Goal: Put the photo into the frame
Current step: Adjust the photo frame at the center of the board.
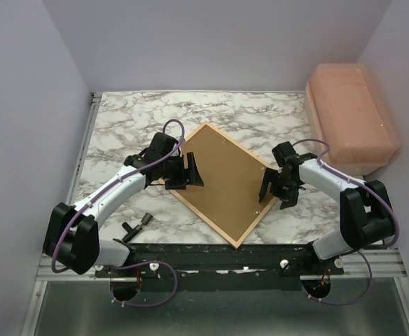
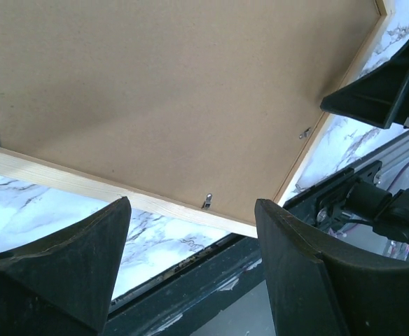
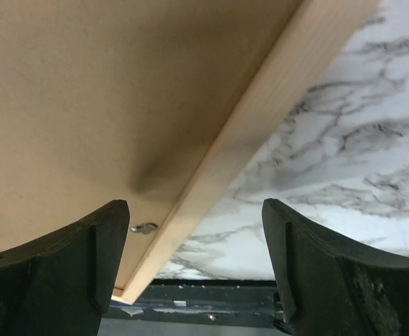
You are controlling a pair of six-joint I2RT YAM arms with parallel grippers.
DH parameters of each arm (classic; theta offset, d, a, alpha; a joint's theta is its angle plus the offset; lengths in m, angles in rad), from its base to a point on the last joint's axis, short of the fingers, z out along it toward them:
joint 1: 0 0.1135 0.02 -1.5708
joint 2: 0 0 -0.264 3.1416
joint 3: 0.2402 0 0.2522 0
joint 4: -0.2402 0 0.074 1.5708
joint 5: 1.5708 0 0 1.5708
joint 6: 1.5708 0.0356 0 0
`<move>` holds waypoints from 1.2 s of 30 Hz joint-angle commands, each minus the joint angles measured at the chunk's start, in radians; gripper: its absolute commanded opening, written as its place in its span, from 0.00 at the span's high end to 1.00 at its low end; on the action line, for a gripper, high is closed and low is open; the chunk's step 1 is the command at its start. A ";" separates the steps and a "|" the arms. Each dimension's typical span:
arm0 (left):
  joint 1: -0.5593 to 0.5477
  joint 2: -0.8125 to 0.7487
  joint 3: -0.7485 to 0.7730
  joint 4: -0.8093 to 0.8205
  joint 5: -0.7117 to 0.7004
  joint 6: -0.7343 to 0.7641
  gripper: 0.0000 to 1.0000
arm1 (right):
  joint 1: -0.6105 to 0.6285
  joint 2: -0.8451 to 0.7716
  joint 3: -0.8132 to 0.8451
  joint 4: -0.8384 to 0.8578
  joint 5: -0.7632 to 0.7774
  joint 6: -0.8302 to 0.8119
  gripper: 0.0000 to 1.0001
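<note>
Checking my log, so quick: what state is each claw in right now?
Left claw: open, holding nothing.
Right claw: open, holding nothing.

Your left gripper [image 1: 185, 172], centre left, and right gripper [image 1: 273, 187], centre right, point inward at each other, jaws spread, apparently tilted downward.

Light wooden frame [image 3: 251, 126], face down
</note>
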 commanded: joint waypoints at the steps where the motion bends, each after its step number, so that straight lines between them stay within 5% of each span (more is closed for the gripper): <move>1: 0.033 -0.002 0.019 -0.021 0.024 0.041 0.27 | 0.003 0.061 0.007 0.104 -0.005 0.003 0.19; 5: 0.091 -0.023 -0.002 -0.033 0.026 0.055 0.27 | 0.001 0.132 0.027 0.156 0.010 -0.028 0.31; 10: 0.187 -0.052 0.003 -0.069 0.027 0.090 0.27 | 0.001 0.216 0.097 0.163 0.091 -0.071 0.65; 15: 0.304 -0.055 0.017 -0.093 0.049 0.131 0.27 | -0.002 0.293 0.244 0.102 0.243 -0.154 0.82; 23: 0.437 0.000 0.062 -0.120 0.028 0.185 0.27 | -0.044 0.390 0.418 0.048 0.452 -0.281 0.93; 26: 0.452 0.050 0.095 -0.129 -0.032 0.190 0.27 | -0.059 0.415 0.456 0.041 0.468 -0.272 0.80; 28: 0.452 0.092 0.114 -0.125 -0.078 0.190 0.27 | -0.060 0.417 0.471 0.040 0.434 -0.239 0.45; 30: 0.451 0.140 0.126 -0.106 -0.112 0.180 0.27 | -0.061 0.393 0.471 0.057 0.341 -0.212 0.27; 33: 0.450 0.218 0.159 -0.105 -0.138 0.170 0.28 | -0.060 0.340 0.435 0.086 0.224 -0.165 0.11; 36: 0.446 0.267 0.162 -0.071 -0.138 0.155 0.29 | -0.062 0.312 0.374 0.105 0.135 -0.134 0.08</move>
